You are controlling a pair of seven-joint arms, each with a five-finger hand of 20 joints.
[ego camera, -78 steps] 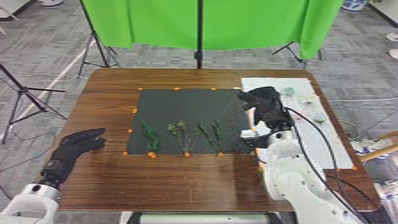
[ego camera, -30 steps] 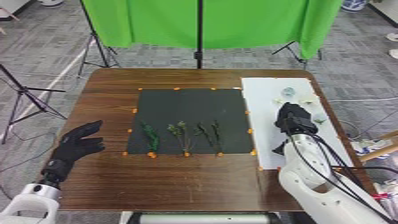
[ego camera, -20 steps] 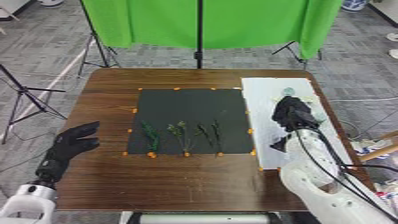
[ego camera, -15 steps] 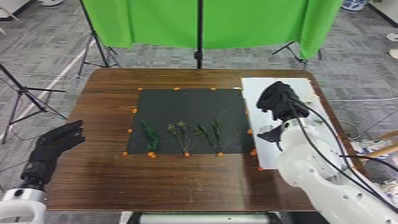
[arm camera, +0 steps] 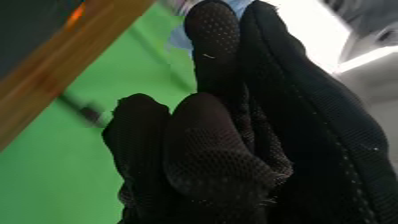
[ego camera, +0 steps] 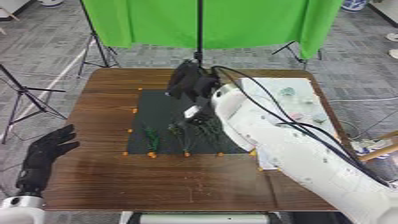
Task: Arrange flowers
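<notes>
green leafy sprigs [ego camera: 152, 138] lie on the black mat [ego camera: 150, 107]; pale flowers [ego camera: 320, 118] on the white sheet [ego camera: 266, 84] seem left to place. the right hand [ego camera: 189, 82] apparently pinches a pale blue bloom [arm camera: 179, 38].

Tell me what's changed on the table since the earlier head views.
The right hand has swung from the white sheet leftward over the far part of the black mat. A pale thing shows at it; whether gripped, I can't tell. The left hand has shifted a little left. The leftmost green sprig stayed put.
</notes>
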